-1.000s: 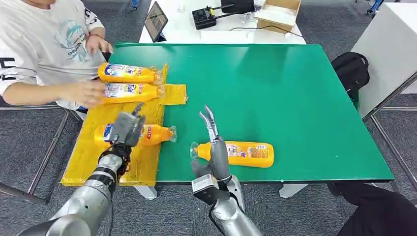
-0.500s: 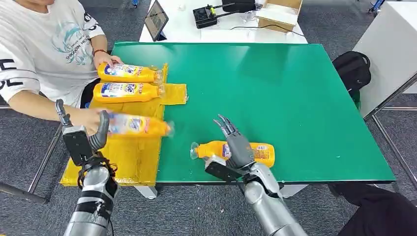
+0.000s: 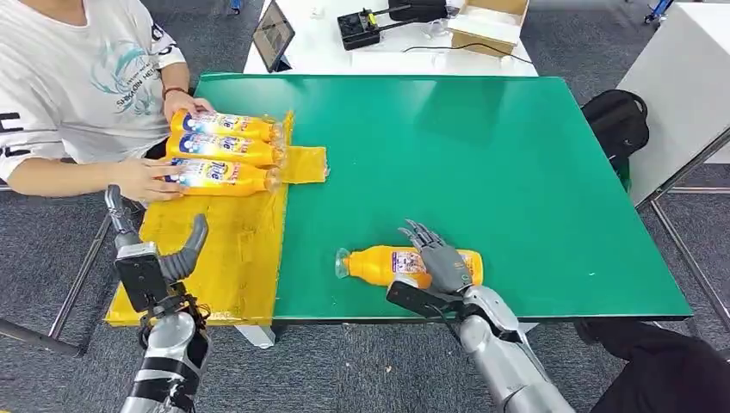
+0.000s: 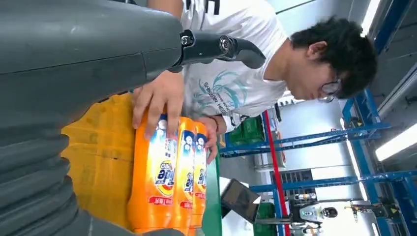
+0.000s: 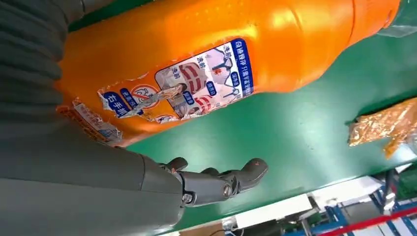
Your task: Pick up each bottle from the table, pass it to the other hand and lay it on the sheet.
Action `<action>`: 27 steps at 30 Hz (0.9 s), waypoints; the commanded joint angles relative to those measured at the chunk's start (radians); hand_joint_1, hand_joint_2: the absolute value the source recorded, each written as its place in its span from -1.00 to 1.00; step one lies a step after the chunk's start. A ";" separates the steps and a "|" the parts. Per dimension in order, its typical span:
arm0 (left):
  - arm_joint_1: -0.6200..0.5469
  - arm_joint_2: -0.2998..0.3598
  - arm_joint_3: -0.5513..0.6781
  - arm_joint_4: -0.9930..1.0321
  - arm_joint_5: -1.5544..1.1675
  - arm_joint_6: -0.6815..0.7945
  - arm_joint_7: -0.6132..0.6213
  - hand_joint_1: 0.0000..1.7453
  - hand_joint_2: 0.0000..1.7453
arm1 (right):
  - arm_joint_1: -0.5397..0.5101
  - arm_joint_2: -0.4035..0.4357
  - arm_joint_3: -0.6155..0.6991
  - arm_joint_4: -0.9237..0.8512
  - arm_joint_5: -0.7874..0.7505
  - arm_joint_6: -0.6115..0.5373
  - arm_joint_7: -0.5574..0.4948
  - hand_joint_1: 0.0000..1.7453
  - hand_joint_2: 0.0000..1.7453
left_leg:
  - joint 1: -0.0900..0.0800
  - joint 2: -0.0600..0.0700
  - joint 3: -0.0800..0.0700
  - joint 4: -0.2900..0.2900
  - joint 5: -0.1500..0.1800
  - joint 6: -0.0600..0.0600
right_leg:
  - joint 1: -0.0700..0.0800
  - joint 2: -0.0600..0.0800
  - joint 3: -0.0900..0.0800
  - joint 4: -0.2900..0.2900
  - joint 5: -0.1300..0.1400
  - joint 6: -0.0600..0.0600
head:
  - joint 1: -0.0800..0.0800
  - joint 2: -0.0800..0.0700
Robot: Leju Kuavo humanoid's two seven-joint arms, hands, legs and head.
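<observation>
One orange bottle lies on its side near the front edge of the green table, cap pointing left. My right hand lies over its labelled end, fingers spread beyond it. In the right wrist view the bottle sits against my palm, with the fingers apart from it over the table. Three more orange bottles lie side by side at the far end of the yellow sheet, under a person's hands. My left hand stands empty, fingers apart, at the sheet's near left edge.
A person in a white shirt sits at the table's left side, close to my left arm. A white table behind holds a tablet, a black device and a cardboard box. A black backpack lies on the floor at the right.
The person slid the third bottle up the sheet against the other two. My left hand drew back, empty. My right hand came down onto the bottle on the table.
</observation>
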 commanded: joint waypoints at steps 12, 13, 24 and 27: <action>-0.056 -0.017 -0.026 0.151 0.012 -0.066 0.005 -1.00 1.00 | -0.139 -0.122 -0.021 0.276 -0.005 0.122 0.095 -1.00 1.00 | 0.000 -0.003 0.007 -0.001 0.000 0.002 | 0.000 -0.004 0.007 -0.002 -0.001 -0.002 | 0.000 0.000; -0.061 -0.020 -0.027 0.159 0.012 -0.067 0.005 -1.00 1.00 | -0.150 -0.129 -0.021 0.286 -0.002 0.127 0.104 -1.00 1.00 | 0.000 -0.002 0.007 -0.001 0.000 0.001 | 0.000 -0.003 0.006 -0.002 0.000 -0.002 | 0.000 0.000; -0.091 -0.029 -0.046 0.216 0.009 -0.081 0.005 -1.00 1.00 | -0.247 -0.167 0.010 0.397 0.015 0.206 0.141 -1.00 1.00 | -0.001 -0.002 0.008 -0.001 0.001 0.003 | 0.000 -0.003 0.008 -0.002 0.001 -0.001 | 0.000 0.000; -0.100 -0.035 -0.048 0.233 0.010 -0.084 0.005 -1.00 1.00 | -0.261 -0.183 0.017 0.415 0.014 0.235 0.138 -1.00 1.00 | -0.001 -0.002 0.007 0.000 0.002 0.003 | 0.000 -0.003 0.007 -0.002 0.001 0.000 | 0.000 0.000</action>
